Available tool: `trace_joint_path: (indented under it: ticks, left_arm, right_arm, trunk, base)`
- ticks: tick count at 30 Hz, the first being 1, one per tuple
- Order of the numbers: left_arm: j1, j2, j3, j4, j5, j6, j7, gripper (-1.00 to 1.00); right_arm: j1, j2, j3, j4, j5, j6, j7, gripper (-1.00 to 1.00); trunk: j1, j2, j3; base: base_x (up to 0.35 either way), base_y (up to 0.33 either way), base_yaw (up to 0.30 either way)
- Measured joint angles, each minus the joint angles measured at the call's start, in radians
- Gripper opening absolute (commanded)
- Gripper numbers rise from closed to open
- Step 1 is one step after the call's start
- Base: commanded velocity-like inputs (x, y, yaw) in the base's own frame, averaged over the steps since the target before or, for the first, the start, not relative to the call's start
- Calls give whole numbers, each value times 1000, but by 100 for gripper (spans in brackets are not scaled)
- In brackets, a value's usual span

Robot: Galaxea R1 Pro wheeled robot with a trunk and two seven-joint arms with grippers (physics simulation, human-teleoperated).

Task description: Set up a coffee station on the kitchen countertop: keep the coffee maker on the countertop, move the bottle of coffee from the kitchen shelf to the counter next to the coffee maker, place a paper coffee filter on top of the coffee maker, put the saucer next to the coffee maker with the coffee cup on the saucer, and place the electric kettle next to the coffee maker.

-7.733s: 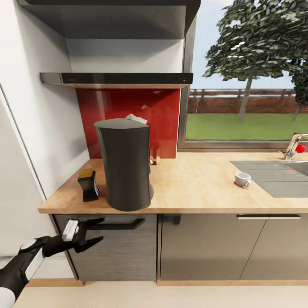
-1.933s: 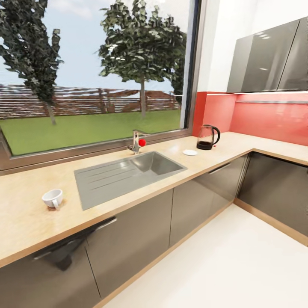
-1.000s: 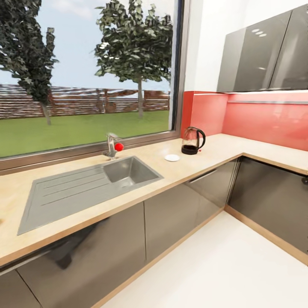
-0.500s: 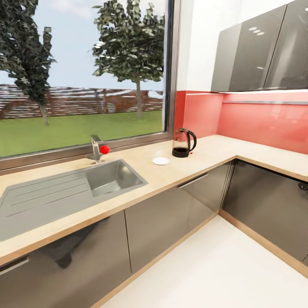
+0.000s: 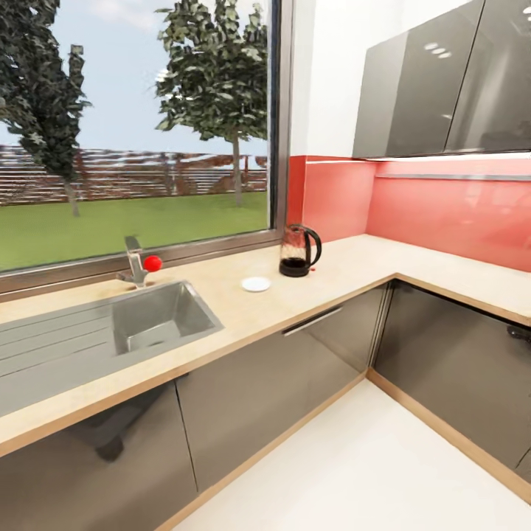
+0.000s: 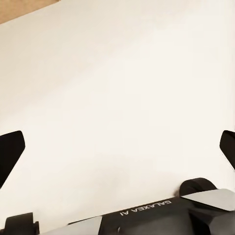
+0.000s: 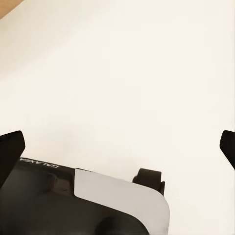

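Note:
The electric kettle (image 5: 299,251), dark and see-through with a black handle, stands on the kitchen countertop (image 5: 335,284) near the red backsplash corner. The white saucer (image 5: 256,284) lies flat just left of it, a short gap apart. In the left wrist view my left gripper (image 6: 117,152) is open wide over pale floor, nothing between its fingers. My right gripper (image 7: 117,149) is open in the same way in the right wrist view. The coffee maker, bottle of coffee, paper coffee filter, coffee cup and kitchen shelf are out of view.
A steel sink (image 5: 158,321) with a drainboard and a red-knobbed faucet (image 5: 136,262) sits under the window. The counter turns a corner at the right over grey cabinet fronts (image 5: 450,354). Grey wall cabinets (image 5: 442,81) hang above. Pale floor (image 5: 354,457) lies in front.
The head view has swung to the right along the counter. The cup slid out of the picture at the left, and the kettle and saucer now sit nearer the picture's middle.

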Motion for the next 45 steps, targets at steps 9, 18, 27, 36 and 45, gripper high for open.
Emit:
trace_joint_path:
  ticks: [9,18,27,36,45]
  left_arm:
    - [0,0,0,0,0,0,0,100]
    - [0,0,0,0,0,0,0,100]
    - [0,0,0,0,0,0,0,100]
    - [0,-1,0,0,0,0,0,100]
    - [0,-1,0,0,0,0,0,100]
  right_arm:
    - [1,0,1,0,0,0,0,100]
    - [1,0,1,0,0,-1,0,100]
    - [1,0,4,0,1,-1,0,100]
    - [1,0,2,0,1,-1,0,100]
    - [1,1,2,0,2,-1,-3,100]
  trunk:
    - [0,0,0]
    - [0,0,0]
    - [0,0,0]
    - [0,0,0]
    - [0,0,0]
  base:
    - [201,-294,0]
    - [207,-291,0]
    - [210,-289,0]
    - [189,-288,1]
    - [73,-166,167]
